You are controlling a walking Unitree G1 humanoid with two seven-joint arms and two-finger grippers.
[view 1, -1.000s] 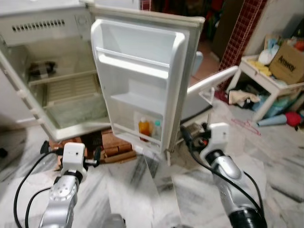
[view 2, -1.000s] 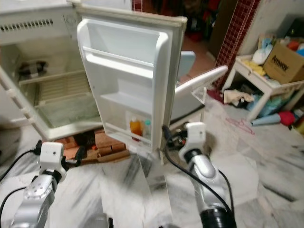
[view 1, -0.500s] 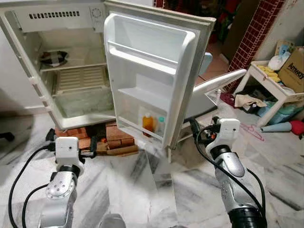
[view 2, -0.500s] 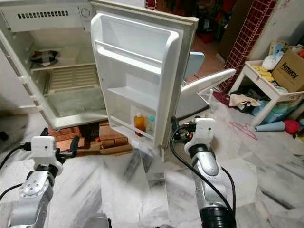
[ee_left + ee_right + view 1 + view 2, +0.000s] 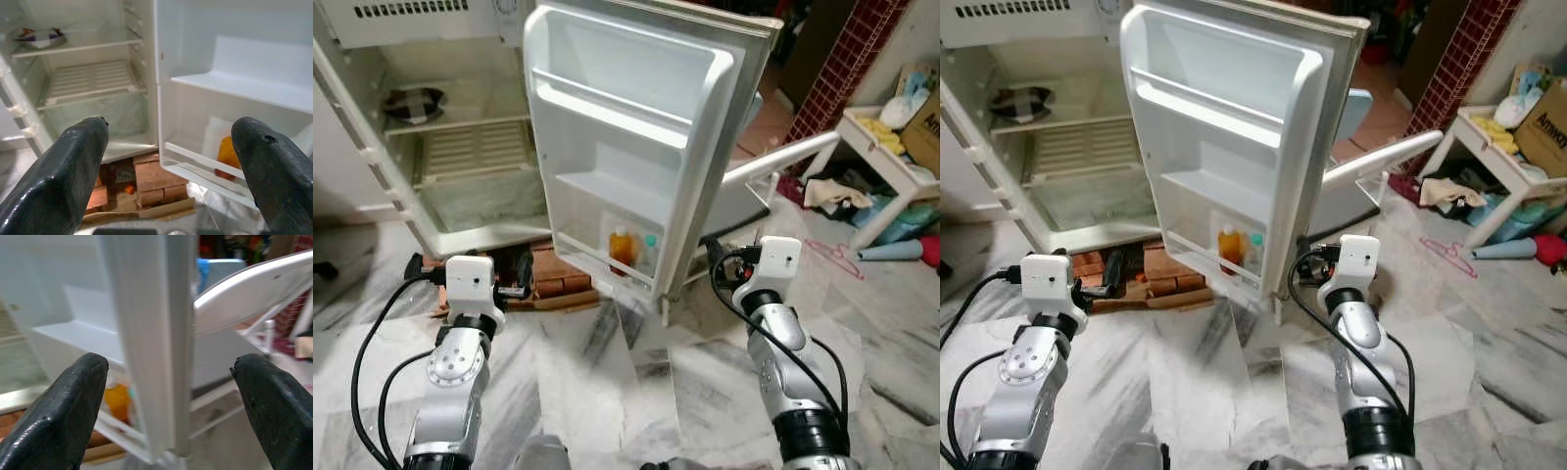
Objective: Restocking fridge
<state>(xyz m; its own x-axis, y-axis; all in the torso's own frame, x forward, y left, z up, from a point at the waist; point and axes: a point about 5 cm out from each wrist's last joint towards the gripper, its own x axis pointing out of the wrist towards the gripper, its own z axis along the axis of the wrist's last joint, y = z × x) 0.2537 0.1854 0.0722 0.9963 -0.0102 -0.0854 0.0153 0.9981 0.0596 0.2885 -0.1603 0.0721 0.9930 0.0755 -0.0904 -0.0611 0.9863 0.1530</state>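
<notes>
- The left gripper (image 5: 171, 147) is held low over the marble floor (image 5: 607, 382) in front of the fridge; its two black fingers (image 5: 63, 171) stand wide apart with nothing between them.
- The right gripper (image 5: 168, 377) sits near the free edge of the open fridge door (image 5: 626, 147), fingers spread as well and empty; in the right wrist view the door's edge stands in line with the gap between them, beyond the tips.
- Just past the left gripper, a stack of red bricks (image 5: 558, 279) and a wooden board (image 5: 558, 302) lie under the fridge's front.
- The door's lowest shelf holds an orange bottle (image 5: 622, 250) and, right beside it, a smaller bottle with a teal cap (image 5: 649, 253); the upper door shelves are bare.
- Inside the fridge cabinet (image 5: 372, 157), a dark wrapped packet (image 5: 411, 103) lies on the upper shelf, above a white wire rack (image 5: 475, 152).
- Behind the door stands a pale plastic chair (image 5: 773, 166).
- Farther right, a low white table (image 5: 891, 166) carries a cardboard box (image 5: 1542, 127) and cloths.
</notes>
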